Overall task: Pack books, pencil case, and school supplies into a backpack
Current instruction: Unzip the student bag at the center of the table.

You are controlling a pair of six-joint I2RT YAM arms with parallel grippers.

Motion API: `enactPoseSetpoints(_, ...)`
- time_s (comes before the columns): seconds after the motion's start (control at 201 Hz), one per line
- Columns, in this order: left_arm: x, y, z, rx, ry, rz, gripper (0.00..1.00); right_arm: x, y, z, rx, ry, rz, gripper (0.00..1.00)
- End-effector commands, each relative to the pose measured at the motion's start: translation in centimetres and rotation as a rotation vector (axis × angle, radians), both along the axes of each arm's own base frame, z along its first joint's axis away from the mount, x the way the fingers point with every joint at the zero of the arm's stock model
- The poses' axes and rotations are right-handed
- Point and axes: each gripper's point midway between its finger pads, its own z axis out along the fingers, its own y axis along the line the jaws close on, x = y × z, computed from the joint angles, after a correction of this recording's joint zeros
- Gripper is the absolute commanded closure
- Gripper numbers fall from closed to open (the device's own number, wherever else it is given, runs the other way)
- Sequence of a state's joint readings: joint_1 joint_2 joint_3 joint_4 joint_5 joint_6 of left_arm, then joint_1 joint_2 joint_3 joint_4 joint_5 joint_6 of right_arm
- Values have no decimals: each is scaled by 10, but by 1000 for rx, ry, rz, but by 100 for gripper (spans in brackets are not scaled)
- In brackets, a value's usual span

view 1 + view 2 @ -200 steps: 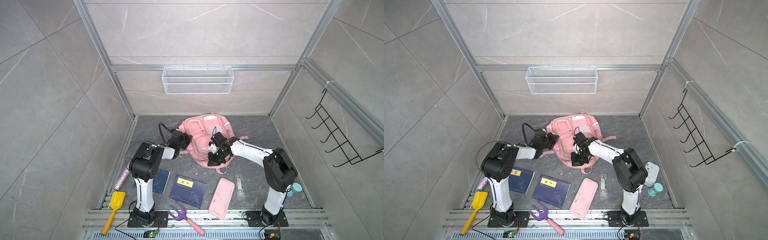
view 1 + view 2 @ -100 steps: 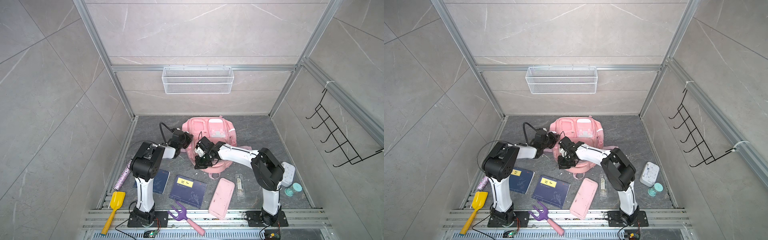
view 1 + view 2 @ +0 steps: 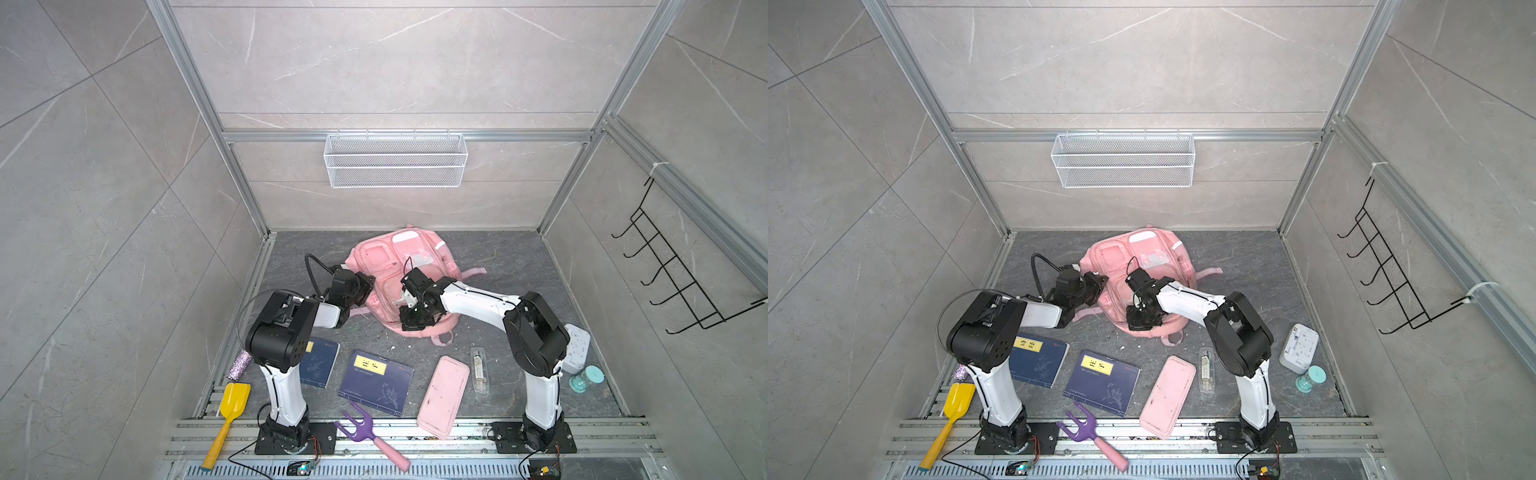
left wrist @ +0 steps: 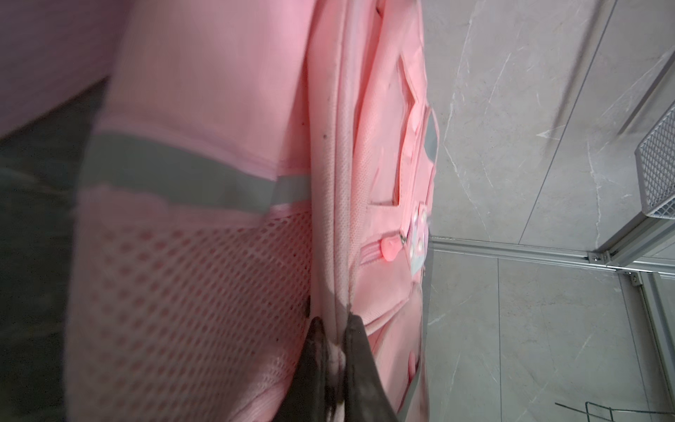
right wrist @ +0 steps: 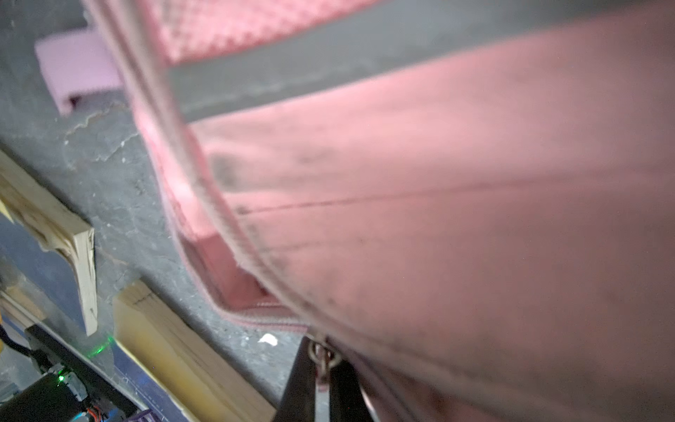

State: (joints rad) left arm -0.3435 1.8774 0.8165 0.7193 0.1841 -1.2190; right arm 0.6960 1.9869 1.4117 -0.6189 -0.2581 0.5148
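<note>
You have bare dark grey floor mainly to the right of the large pale pink fabric backpack, running up to the right wall. Its top reaches the back wall. On the left, your left arm fills most of the room beside the side rail.

The backpack lies in the middle of the floor, towards the back, and both arms reach in to it. In the left wrist view, your left gripper is clenched on a piped seam of the backpack, beside its mesh side pocket. In the right wrist view, your right gripper is pinched on a small metal ring at the backpack's zipped lower edge, close above the floor.

The rest lies in a row in front, between the two arm bases and well apart from both grippers. One thin navy softcover book is partly under your left arm, and the second navy book is beside it. The flat pale pink pencil case overlaps the aluminium front rail with its near end. The narrow clear plastic packet is just beside it.

A purple fork with a pink handle lies across that rail. A yellow plastic shovel lies at the front left corner. A white boxy device and a small teal container sit by the right wall.
</note>
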Motion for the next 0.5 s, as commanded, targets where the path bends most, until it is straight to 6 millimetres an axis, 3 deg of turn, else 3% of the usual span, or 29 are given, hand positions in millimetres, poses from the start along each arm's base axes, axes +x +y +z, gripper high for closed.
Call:
enactPoseSetpoints(0.0, -6, 4, 29, 1, -76, -13, 92, 39, -47, 14, -88, -111, -74, 100)
enactPoseSetpoints(0.11, -20, -8, 28, 23, -67, -56, 85, 54, -67, 27, -108, -138, -95, 100)
enactPoseSetpoints(0.204, -28, -27, 34, 56, -77, -114, 81, 54, -72, 33, -127, -138, -69, 100)
enactPoseSetpoints(0.348, -32, -55, 44, 73, -105, -172, 79, 39, -76, 22, -128, -94, -51, 100)
enactPoseSetpoints(0.493, -30, -63, 41, 70, -99, -182, 78, 29, -86, 8, -154, -92, -57, 100)
